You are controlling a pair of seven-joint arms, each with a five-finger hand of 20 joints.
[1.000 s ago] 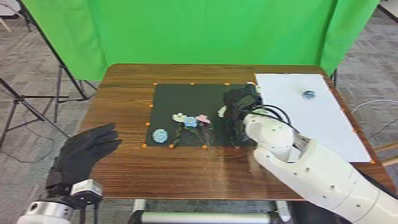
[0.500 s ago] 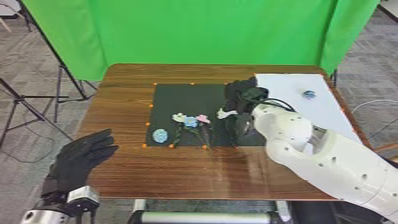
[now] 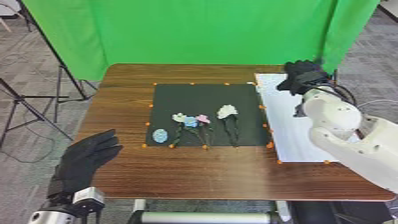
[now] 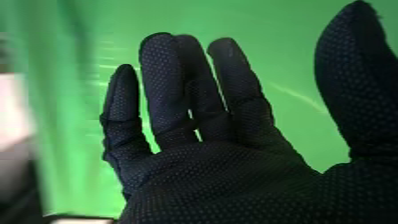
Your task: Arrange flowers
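R hand (image 3: 303, 77) wide open, empty, over far end of white sheet (image 3: 298, 145); L hand (image 3: 80, 158) nearly closed, near L. White flower (image 3: 227, 111) on blk mat (image 3: 187, 95), R of 3-flower bunch (image 3: 190, 121).

1. Beyond the right hand (image 3: 304, 75), the green curtain (image 3: 222, 40) walls off the far side.
2. Nearer than that hand, the right arm (image 3: 336, 115) blocks the way over part of the white sheet (image 3: 286, 135).
3. To its left, the black mat's far part (image 3: 200, 92) offers a lane; nearer, a white flower (image 3: 227, 110) obstructs.
4. Right of the left hand (image 3: 75, 167), brown wood (image 3: 133, 172) gives passage.
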